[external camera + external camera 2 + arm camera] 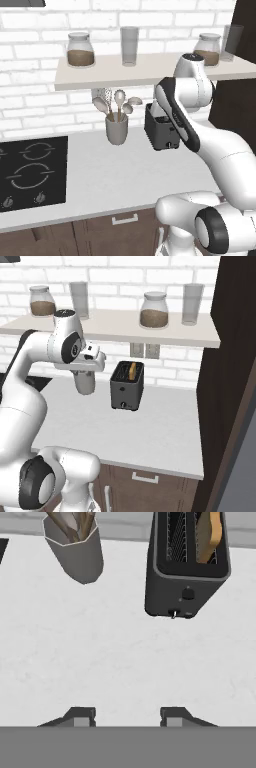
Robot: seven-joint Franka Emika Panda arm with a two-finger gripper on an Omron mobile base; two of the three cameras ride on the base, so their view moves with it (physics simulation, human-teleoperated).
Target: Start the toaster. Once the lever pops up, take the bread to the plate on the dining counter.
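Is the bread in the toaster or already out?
In: the bread stands upright in one slot of the toaster, its top edge poking above the rim.
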